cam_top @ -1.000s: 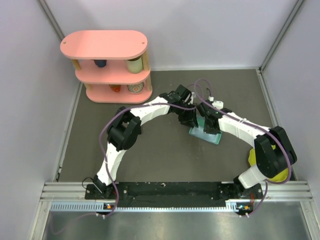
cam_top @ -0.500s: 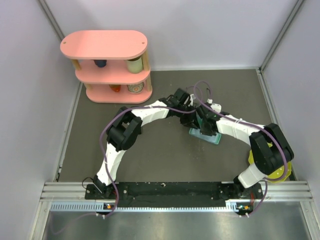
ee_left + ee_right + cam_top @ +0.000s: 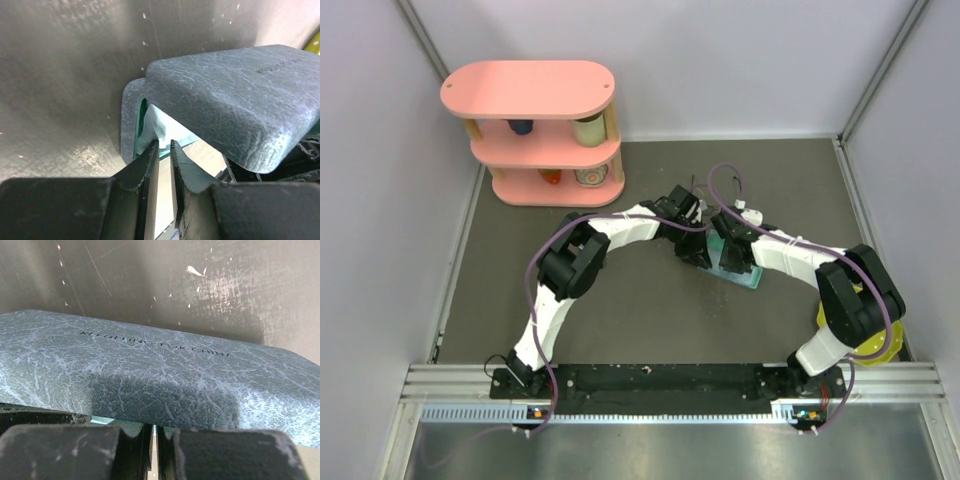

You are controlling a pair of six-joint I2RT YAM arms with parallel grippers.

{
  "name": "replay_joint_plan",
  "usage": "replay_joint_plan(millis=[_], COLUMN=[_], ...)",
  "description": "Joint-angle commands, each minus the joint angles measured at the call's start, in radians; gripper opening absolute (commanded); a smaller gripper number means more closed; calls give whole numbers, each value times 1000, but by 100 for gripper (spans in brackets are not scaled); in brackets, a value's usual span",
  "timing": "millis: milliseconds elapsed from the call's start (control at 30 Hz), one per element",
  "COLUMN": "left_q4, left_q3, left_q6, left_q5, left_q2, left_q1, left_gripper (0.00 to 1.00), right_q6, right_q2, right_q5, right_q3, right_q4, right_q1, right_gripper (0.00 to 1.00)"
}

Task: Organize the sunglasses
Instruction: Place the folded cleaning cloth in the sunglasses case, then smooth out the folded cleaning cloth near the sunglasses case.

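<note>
Case (image 3: 235, 95), grey-blue, lies ajar, left claw (image 3: 163, 149) at its blue cloth (image 3: 153, 125).

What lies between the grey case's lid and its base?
A light blue cloth fills the gap between lid and base, shown in the left wrist view.

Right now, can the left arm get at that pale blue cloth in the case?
Probably yes: the case has its lid raised, and the left gripper sits at the opening, tips right beside the cloth, nothing between them.
</note>
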Motion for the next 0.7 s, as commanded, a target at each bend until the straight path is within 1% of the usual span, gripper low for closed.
replay_joint_plan(millis=[0,167,300,667], left_q4=[-128,-236,-276,-317], left_q3=[54,97,125,165], left_q6=[30,22,5,-12], left_q5=[-96,-225,-271,-277], left_q2=[29,29,31,68], left_q1=[-3,0,0,-1], left_gripper=[20,20,20,20], right_q6=[30,45,56,56], right_q2=[20,3,-15,-92], right_q5=[-32,-30,-28,-13], right_q3=[6,20,27,-15], right_q4=[-22,-97,-151,-223], right_q1=[-14,-24,-29,-52], right_gripper=[0,0,1,8])
